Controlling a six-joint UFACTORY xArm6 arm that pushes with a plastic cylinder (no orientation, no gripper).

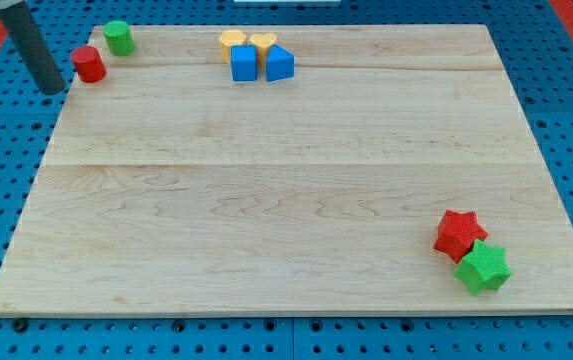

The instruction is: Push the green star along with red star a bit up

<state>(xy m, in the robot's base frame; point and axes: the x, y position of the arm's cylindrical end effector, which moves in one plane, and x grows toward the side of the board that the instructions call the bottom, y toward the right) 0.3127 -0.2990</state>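
The green star lies near the board's bottom right corner. The red star touches it on its upper left side. My tip is at the view's top left, at the board's left edge, just left of a red cylinder. It is far from both stars.
A green cylinder stands up and right of the red cylinder. At the top centre sit a yellow block, a yellow heart, a blue cube and a blue block, bunched together. The wooden board lies on a blue pegboard.
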